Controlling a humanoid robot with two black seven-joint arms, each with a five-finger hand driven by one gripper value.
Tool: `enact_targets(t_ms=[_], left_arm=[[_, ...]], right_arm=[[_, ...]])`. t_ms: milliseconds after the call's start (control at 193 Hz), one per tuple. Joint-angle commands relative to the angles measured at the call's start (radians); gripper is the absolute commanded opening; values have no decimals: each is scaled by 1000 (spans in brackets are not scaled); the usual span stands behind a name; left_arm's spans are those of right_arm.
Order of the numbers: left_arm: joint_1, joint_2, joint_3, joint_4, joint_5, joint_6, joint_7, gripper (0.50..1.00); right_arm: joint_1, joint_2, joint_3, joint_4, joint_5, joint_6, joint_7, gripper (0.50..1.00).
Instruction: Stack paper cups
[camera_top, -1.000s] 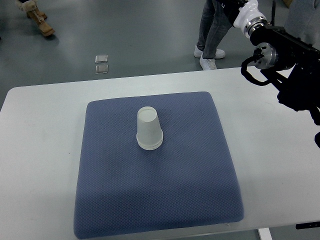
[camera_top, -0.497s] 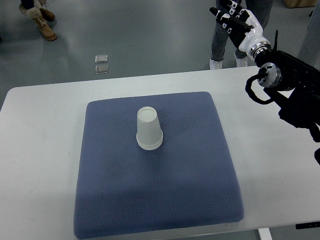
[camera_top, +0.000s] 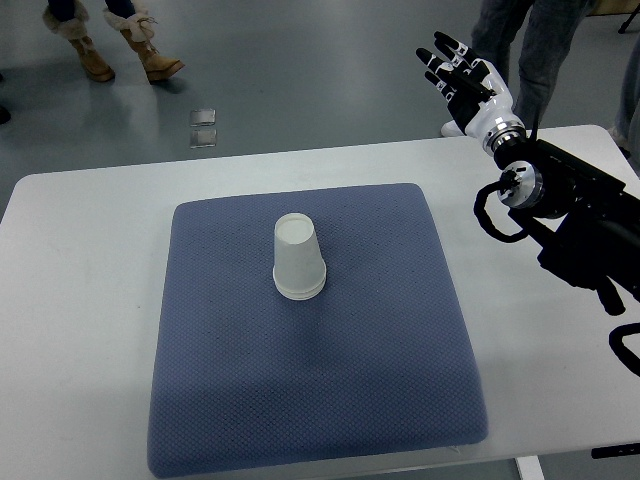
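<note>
Fingers (camera_top: 445, 62) of right hand (camera_top: 465, 85) spread beyond table edge (camera_top: 330, 148), holding nothing.

Counted: one paper cup stack (camera_top: 298, 258), one blue mat (camera_top: 310, 390), one white table (camera_top: 80, 300), one robot hand (camera_top: 463, 82), two floor plates (camera_top: 203, 127).

White paper cups (camera_top: 298, 258), seemingly nested, stand upside down on the pad's middle.
</note>
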Motion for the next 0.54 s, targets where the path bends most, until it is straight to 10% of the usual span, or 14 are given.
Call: enact_targets(t_ms=[0, 539], left_arm=[[0, 0, 0, -1, 0, 0, 0, 1000], [0, 0, 0, -1, 0, 0, 0, 1000]], right_arm=[[-13, 1, 0, 0, 0, -6, 14, 901], [-71, 44, 0, 0, -5, -58, 16, 903]])
